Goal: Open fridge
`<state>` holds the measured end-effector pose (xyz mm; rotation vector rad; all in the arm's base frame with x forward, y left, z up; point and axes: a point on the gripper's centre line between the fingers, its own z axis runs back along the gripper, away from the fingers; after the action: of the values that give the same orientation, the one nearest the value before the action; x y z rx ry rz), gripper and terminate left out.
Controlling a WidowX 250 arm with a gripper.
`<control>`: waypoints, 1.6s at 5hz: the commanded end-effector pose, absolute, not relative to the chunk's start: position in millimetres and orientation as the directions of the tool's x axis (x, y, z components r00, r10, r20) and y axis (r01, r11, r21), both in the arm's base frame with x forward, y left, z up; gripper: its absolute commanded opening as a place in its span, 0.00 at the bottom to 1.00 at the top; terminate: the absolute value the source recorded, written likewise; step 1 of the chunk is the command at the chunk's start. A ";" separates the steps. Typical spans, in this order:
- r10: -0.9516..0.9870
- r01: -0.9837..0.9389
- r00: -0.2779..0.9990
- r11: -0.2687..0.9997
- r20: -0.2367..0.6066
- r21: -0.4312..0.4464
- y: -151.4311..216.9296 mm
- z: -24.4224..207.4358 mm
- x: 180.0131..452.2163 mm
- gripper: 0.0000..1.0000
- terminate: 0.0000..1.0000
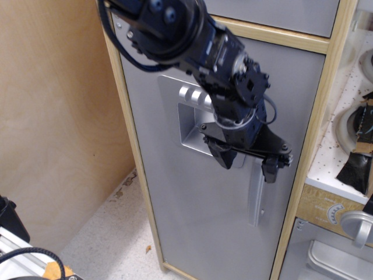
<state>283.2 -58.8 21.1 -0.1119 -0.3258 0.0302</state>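
The fridge (192, 233) is a tall cabinet with a light wood frame and a grey door. Its silver dispenser panel (189, 119) shows at mid-door, half covered by my arm. The curved silver handle (254, 195) runs down the door's right side; its top is hidden behind my gripper. My dark gripper (249, 163) is open, fingers spread to either side of the handle's upper end, one fingertip (270, 171) to its right. The door looks shut.
A plywood wall (58, 116) stands to the left. A speckled floor (111, 233) lies below. To the right are a white speckled counter (344, 151) with round stove burners, and a lower grey door with a round knob (355, 224).
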 end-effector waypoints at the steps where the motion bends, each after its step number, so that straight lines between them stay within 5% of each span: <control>1: 0.031 0.004 0.938 0.995 0.344 -0.101 -53.4 21.4 299.8 1.00 0.00; 3: 0.043 0.000 0.930 0.993 0.364 -0.116 -54.6 20.9 316.2 1.00 0.00; 4: 0.056 -0.015 0.928 0.993 0.369 -0.113 -55.7 20.8 315.9 0.00 0.00; 6: 0.021 0.013 0.964 0.992 0.264 -0.125 -55.7 20.1 286.4 0.00 0.00; 8: 0.061 -0.054 0.996 0.991 0.058 -0.121 -39.0 32.8 209.1 0.00 0.00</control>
<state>198.2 -37.5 25.4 -0.1097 -0.0276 0.0488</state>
